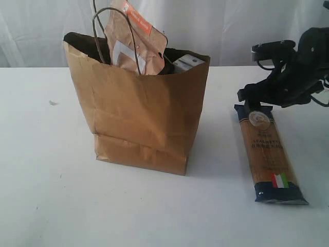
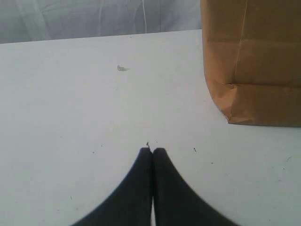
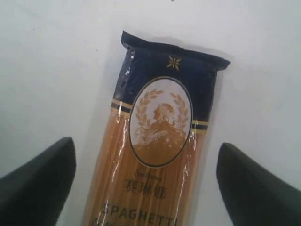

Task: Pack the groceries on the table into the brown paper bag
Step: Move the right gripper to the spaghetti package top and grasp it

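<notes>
The brown paper bag point(image 1: 139, 113) stands upright on the white table point(image 1: 51, 200). A brown pouch with an orange strip point(image 1: 134, 38) sticks out of its top, and a small blue-white carton point(image 1: 187, 63) peeks over the rim. The long spaghetti packet point(image 1: 267, 154) lies flat to the bag's right. My right gripper point(image 3: 146, 143) hovers open over the packet's point(image 3: 160, 122) dark far end, one finger on each side, apart from it. My left gripper point(image 2: 153, 149) is shut and empty, low over bare table, with the bag's point(image 2: 254, 61) lower corner ahead of it. It is out of the exterior view.
A small dark speck point(image 1: 53, 103) lies on the table left of the bag; the left wrist view shows the speck point(image 2: 121, 68) too. White curtain hangs behind the table's far edge. The right arm point(image 1: 293, 72) reaches in from the right.
</notes>
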